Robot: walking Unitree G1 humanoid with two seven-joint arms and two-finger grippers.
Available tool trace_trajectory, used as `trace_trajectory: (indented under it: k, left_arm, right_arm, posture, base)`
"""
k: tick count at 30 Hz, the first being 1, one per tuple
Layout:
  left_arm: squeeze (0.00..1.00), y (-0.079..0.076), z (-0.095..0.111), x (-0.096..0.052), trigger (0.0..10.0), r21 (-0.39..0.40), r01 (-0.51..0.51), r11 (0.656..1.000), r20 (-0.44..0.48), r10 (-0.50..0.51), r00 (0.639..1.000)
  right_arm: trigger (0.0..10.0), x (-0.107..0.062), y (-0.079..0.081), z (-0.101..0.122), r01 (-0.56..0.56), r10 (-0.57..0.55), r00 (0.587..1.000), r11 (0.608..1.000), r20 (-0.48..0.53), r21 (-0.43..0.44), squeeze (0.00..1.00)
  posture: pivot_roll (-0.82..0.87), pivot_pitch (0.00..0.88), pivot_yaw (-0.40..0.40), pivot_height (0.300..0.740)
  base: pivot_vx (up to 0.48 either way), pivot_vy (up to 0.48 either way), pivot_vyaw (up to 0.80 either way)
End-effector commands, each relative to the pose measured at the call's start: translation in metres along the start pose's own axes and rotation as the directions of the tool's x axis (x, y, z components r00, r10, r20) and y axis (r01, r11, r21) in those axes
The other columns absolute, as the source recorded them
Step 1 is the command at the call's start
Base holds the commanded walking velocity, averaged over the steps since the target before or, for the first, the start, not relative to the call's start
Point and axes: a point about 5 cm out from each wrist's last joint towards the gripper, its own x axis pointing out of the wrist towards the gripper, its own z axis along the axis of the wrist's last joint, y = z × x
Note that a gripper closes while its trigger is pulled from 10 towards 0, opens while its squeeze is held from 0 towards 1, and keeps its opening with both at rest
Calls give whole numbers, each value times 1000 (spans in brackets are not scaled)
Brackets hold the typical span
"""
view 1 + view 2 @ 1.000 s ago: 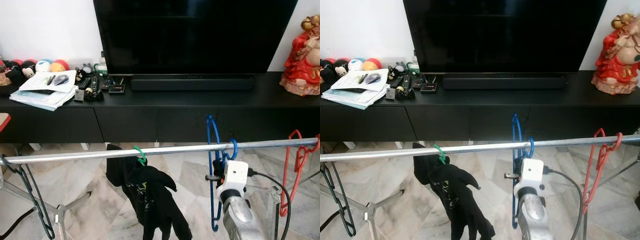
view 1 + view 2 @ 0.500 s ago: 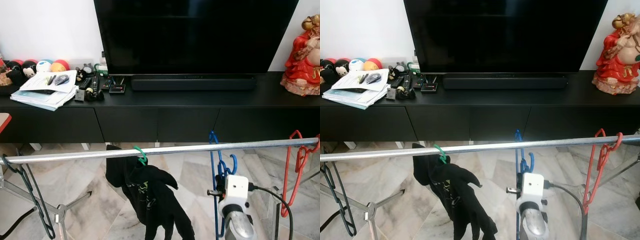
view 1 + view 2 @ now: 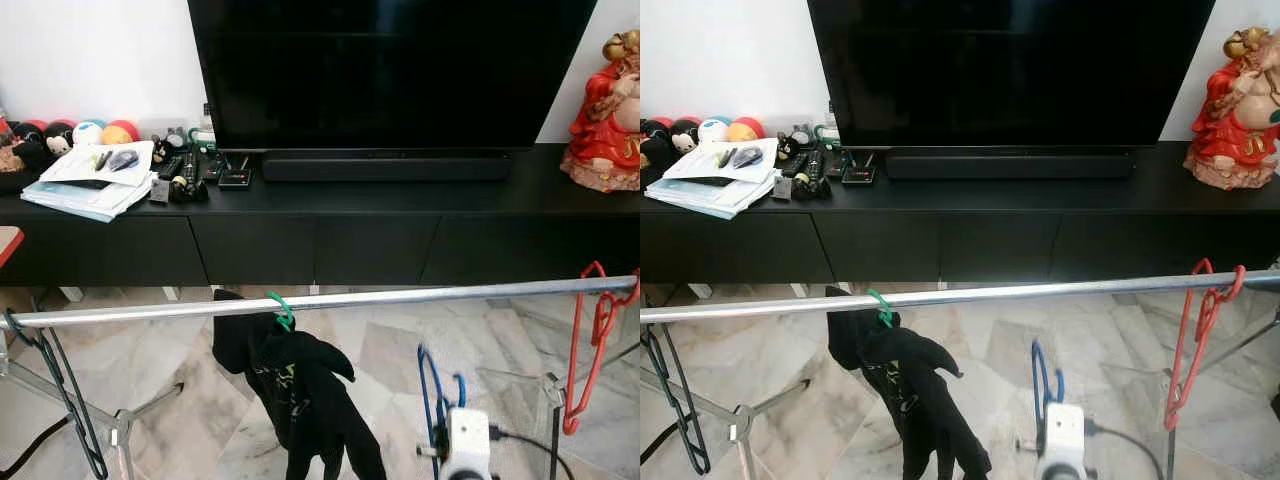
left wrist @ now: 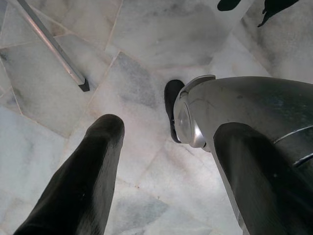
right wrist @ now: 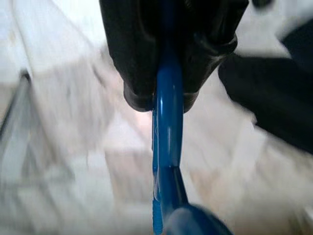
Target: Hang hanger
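Observation:
A silver rail [image 3: 400,297] crosses in front of me at chest height. Below it, near the bottom of the head views, the top of a blue hanger [image 3: 432,392] rises clear of the rail. My right gripper [image 5: 164,98] is shut on its blue bar, with the white wrist camera [image 3: 468,452] just behind. A green hanger [image 3: 283,311] carrying a black garment [image 3: 305,405] hangs on the rail left of centre. A red hanger [image 3: 592,340] hangs at the rail's right end and a dark one [image 3: 60,390] at the left. My left gripper [image 4: 171,129] hangs open over the marble floor.
Behind the rail stands a long black TV console [image 3: 320,240] with a large TV [image 3: 390,70], a red figurine [image 3: 605,110], and papers [image 3: 90,180] with small items on the left. The rack's legs [image 3: 120,430] stand on the marble floor. A black cable [image 3: 525,440] trails from my right wrist.
My right gripper has dropped down with the blue hanger. Its hook was up at the rail a second ago and now sits well below it.

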Motion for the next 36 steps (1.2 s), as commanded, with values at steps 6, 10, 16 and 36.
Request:
trace_trajectory:
  k: [6, 10, 16, 36]
  left_arm:
    - [0, -6, -2, 0, 10000, 21, 25, 999, -17, -25, 1000]
    - [0, -6, -2, 0, 10000, 22, 26, 999, -13, -25, 1000]
    - [0, -5, -3, 0, 10000, 23, 27, 999, -17, -26, 1000]
    - [0, -3, -3, 0, 10000, 18, 22, 1000, -15, -22, 1000]
  right_arm:
    - [10000, -7, -2, -32, 5, -5, 990, 1000, -143, 2, 0]
    - [10000, -9, -2, -40, 3, 0, 985, 1000, -171, 14, 0]
    - [10000, -15, -4, -53, 2, 0, 976, 1000, -218, 12, 0]
    - [10000, -18, -3, -60, -4, 10, 972, 1000, -236, 27, 0]
  posture:
    - [133, 10, 8, 740]
    - [132, 4, 9, 740]
    - [135, 0, 11, 740]
    - [143, 18, 14, 740]
  base:
    - [0, 0, 0]
    - [0, 0, 0]
    - [0, 0, 0]
    - [0, 0, 0]
